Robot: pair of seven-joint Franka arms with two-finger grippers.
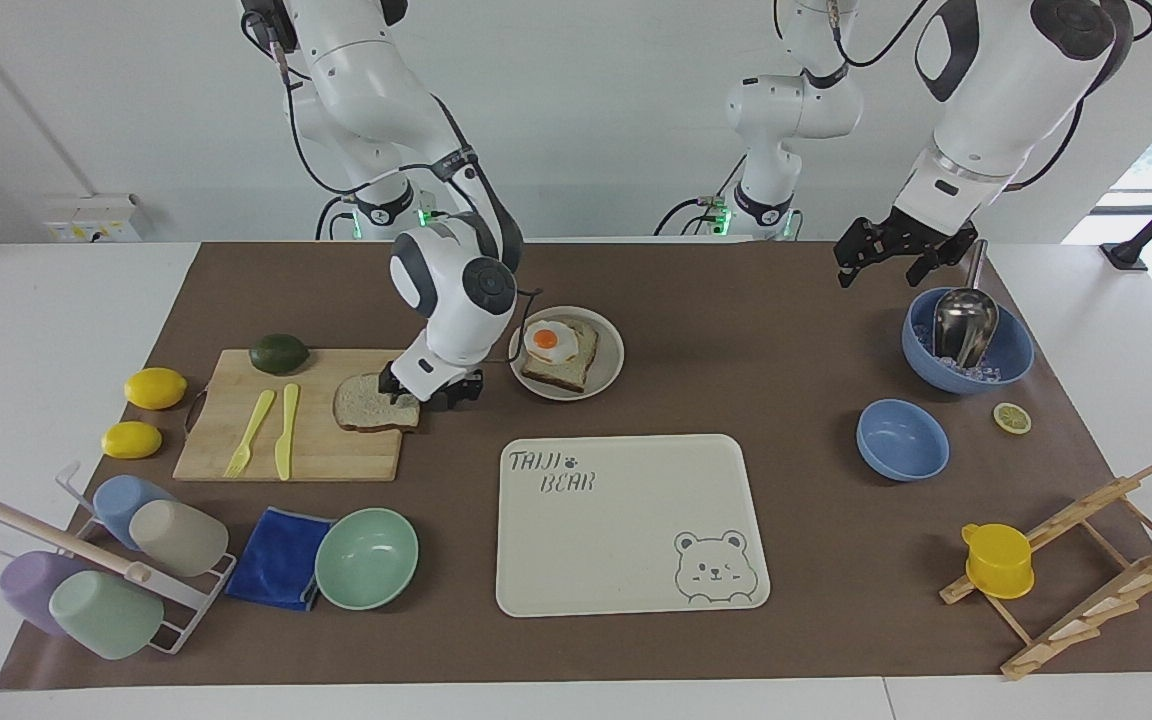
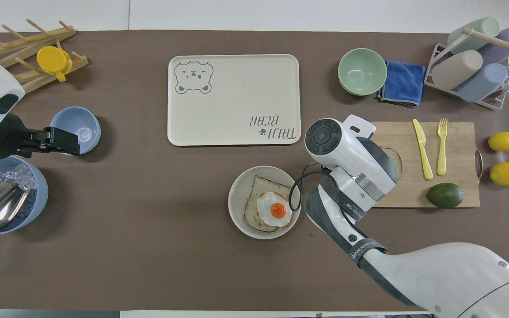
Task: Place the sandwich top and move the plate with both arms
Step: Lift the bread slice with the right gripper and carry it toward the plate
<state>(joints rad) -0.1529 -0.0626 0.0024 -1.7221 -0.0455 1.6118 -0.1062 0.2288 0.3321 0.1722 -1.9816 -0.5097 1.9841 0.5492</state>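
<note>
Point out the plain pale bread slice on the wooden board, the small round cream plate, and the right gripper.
plain pale bread slice (image 1: 366,405), facing view, crumb face near its middle.
small round cream plate (image 1: 611,352), facing view, bare rim beside the egg toast.
right gripper (image 1: 428,392), facing view, midway between fingertips.

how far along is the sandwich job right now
Nothing is finished yet. The sandwich top lies on the cutting board; the right gripper is down at its edge. The left gripper waits over the table by the ice bowl. Left: cover the egg slice, then move the plate.
</note>
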